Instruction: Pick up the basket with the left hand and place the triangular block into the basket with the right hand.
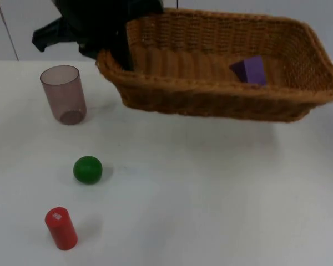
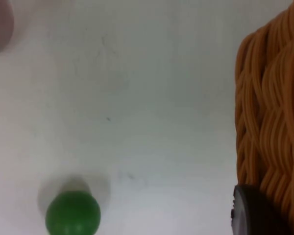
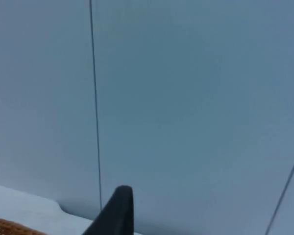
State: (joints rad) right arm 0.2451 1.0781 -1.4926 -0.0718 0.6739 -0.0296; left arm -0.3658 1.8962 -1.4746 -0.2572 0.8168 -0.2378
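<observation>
**Wicker basket aloft, purple block inside**

Woven basket (image 1: 211, 72) hangs above the white bench (image 1: 211, 194), my left end effector (image 1: 117, 52) grasping its rim. Its purple triangular block (image 1: 250, 70) lies inside, so both steps look done. My right end effector (image 3: 118, 210) faces the grey wall; its grip I cannot tell.

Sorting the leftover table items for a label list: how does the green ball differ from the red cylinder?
The green ball is round and green; the red cylinder is an upright red column with a flat top bearing a small pale mark. In the top view the green ball sits farther from the camera, nearer the translucent cup; the red cylinder is closest. Both rest free on the white table.
</observation>
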